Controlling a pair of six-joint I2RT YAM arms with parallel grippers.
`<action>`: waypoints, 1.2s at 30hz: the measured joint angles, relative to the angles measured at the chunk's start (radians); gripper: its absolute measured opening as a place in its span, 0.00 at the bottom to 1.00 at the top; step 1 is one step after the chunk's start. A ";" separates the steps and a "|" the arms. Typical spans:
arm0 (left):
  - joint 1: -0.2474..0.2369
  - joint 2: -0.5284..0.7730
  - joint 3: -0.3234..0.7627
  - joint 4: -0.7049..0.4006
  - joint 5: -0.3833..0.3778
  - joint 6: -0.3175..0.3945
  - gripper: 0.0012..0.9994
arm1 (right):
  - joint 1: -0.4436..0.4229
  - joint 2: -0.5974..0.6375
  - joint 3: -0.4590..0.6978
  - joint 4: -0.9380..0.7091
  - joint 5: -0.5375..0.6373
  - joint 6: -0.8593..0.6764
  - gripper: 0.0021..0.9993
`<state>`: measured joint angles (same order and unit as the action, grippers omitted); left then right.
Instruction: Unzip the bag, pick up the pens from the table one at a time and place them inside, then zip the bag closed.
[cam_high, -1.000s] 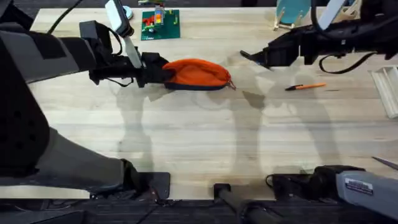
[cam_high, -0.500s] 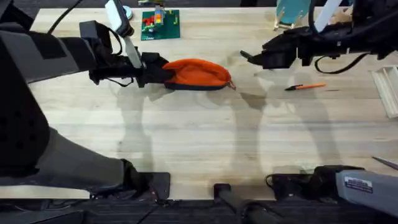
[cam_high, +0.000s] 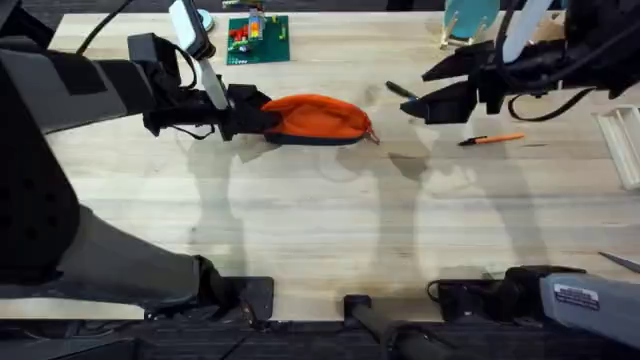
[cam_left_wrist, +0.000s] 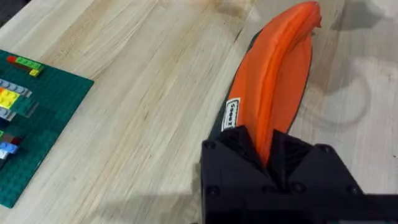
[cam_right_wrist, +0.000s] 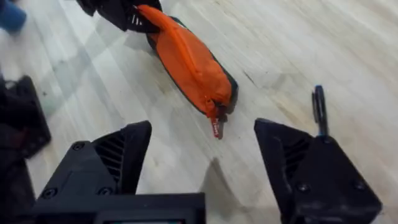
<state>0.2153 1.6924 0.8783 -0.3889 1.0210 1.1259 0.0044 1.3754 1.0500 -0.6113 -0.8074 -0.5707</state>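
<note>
The orange bag (cam_high: 318, 118) lies on the table (cam_high: 300, 220), zipper along its top and a red pull tab (cam_right_wrist: 216, 127) at its right end. My left gripper (cam_high: 266, 118) is shut on the bag's left end (cam_left_wrist: 267, 146). My right gripper (cam_high: 428, 90) hovers wide open to the right of the bag (cam_right_wrist: 189, 65), fingers well apart (cam_right_wrist: 202, 134), nothing between them. The black pen (cam_high: 400, 90) lies on the wood just before its fingertips, also seen from the wrist (cam_right_wrist: 319, 109). The orange pen (cam_high: 492, 139) lies farther right, nearer the front.
A green brick baseplate (cam_high: 258, 38) with small coloured bricks sits at the back left, close to the left arm (cam_left_wrist: 25, 124). A blue item on a wooden stand (cam_high: 468, 20) stands at the back right. A white rack (cam_high: 622, 145) is at the right edge.
My right gripper has turned slightly, so the black pen now shows on the table. The left gripper and the bag have not moved.
</note>
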 joint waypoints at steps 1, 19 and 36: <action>0.000 0.000 0.000 0.000 0.000 0.000 0.04 | 0.000 0.000 0.000 0.000 0.000 -0.019 1.00; 0.000 0.000 0.000 0.000 0.000 0.000 0.04 | 0.000 0.083 0.000 0.020 0.007 -0.255 1.00; 0.000 0.000 0.000 0.000 0.000 0.000 0.04 | 0.007 0.132 0.001 0.016 0.007 -0.324 1.00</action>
<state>0.2153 1.6924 0.8783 -0.3889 1.0210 1.1259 0.0110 1.5078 1.0508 -0.5957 -0.8005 -0.8946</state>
